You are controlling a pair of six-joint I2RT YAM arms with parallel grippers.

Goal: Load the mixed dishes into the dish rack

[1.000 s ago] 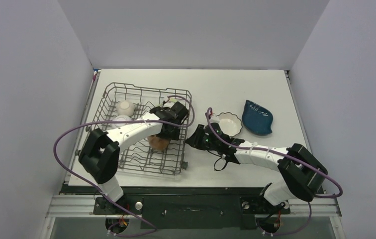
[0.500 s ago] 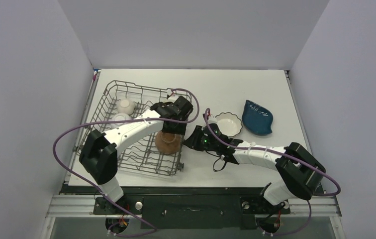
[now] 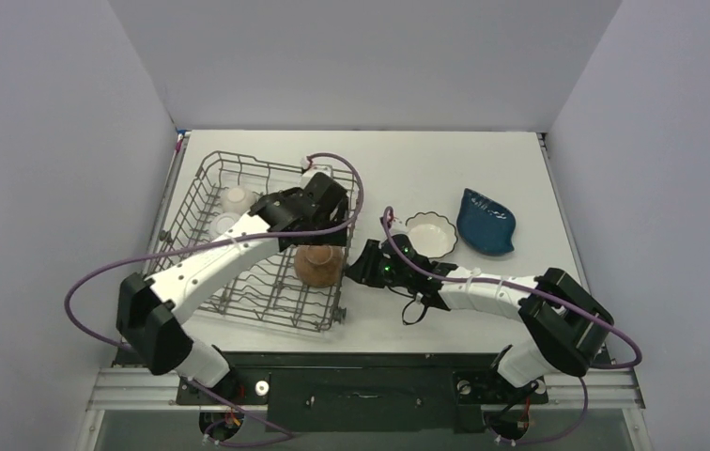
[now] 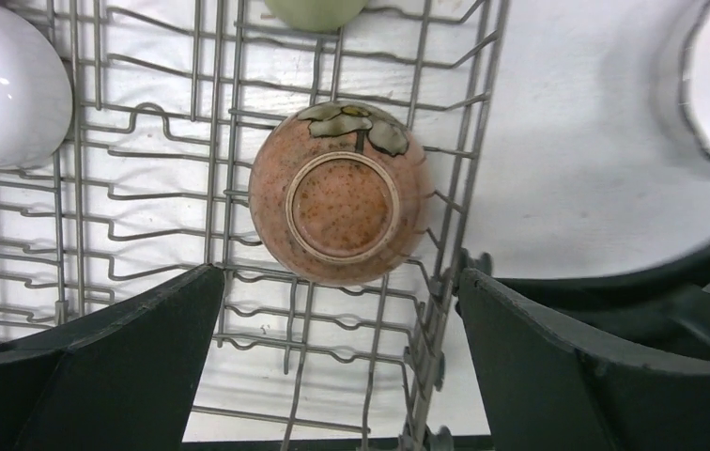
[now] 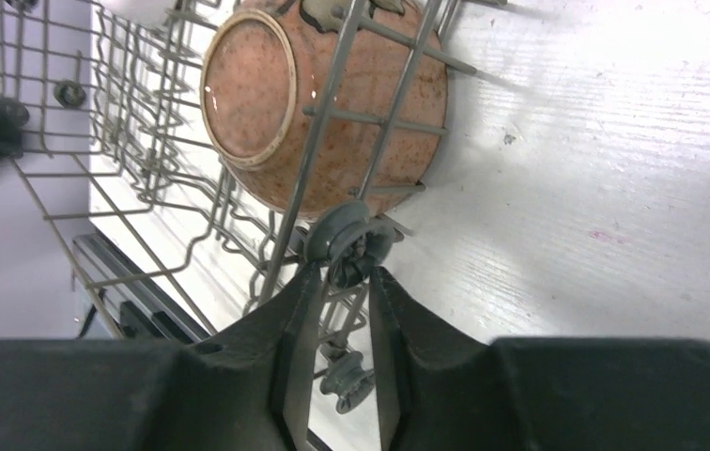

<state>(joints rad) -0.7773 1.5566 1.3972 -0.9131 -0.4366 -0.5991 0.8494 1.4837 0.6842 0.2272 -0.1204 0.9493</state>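
The dish rack (image 3: 239, 305) stands on the left of the table. A brown bowl (image 3: 318, 266) lies upside down in its near right corner, seen from above in the left wrist view (image 4: 337, 193). My left gripper (image 3: 316, 225) hovers open above that bowl, holding nothing (image 4: 337, 376). A plain white bowl (image 4: 4, 85) and the light green mug (image 4: 314, 9) sit deeper in the rack. My right gripper (image 5: 342, 282) is shut on a wheel mount of the rack's right side (image 5: 347, 246). The white scalloped bowl (image 3: 431, 233) and dark blue dish (image 3: 485, 223) rest on the table to the right.
Two white pieces (image 3: 237, 197) sit in the rack's far left part. My right arm (image 3: 483, 287) lies low across the table to the rack, in front of the two loose dishes. Grey walls close in left, right and back.
My left gripper has risen and drawn back from the brown bowl, which now shows uncovered in the rack. The left arm's elbow swung left. The right gripper stayed on the rack.
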